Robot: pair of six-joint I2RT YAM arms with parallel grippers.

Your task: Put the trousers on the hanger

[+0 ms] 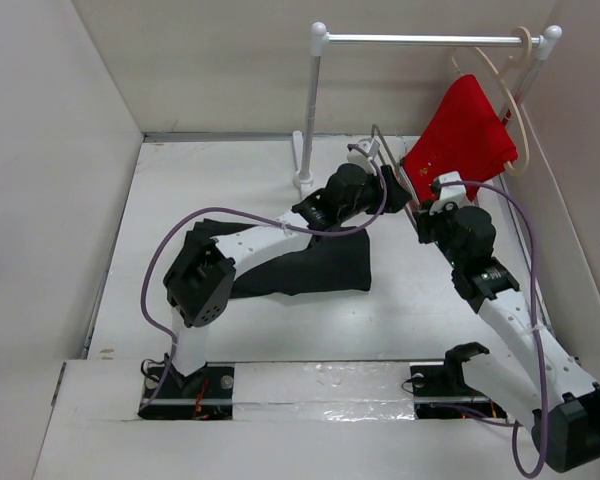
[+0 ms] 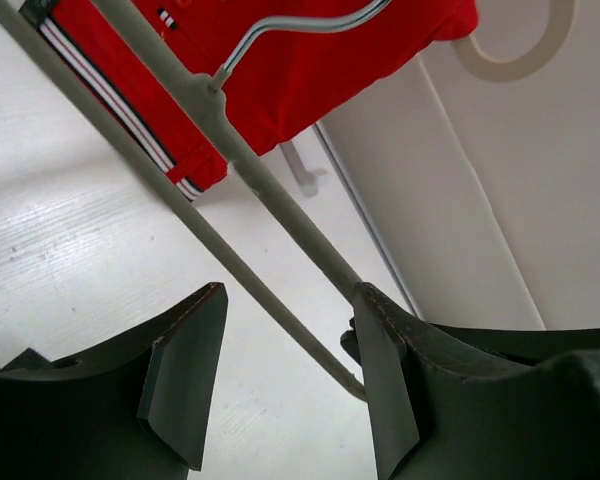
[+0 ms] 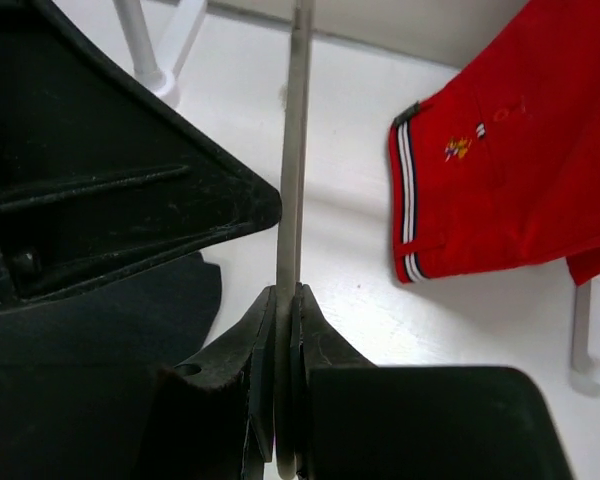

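White tabletop (image 1: pixel 280 335) between pale walls, with a clothes rack (image 1: pixel 310 110) at the back. In front of the rack, the right gripper (image 3: pixel 285 330) pinches the hanger (image 3: pixel 295 150) by its thin grey wire. The left gripper (image 2: pixel 290 292) stands spread, hanger bars running between its jaws. The trousers (image 1: pixel 320 265) lie flat nearer than the rack's foot, beneath the left arm.

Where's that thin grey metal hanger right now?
Seen from above, the hanger sits right of centre between the two arms' tips, just left of the red shorts; the right tool pinches it and the open left tool straddles it.
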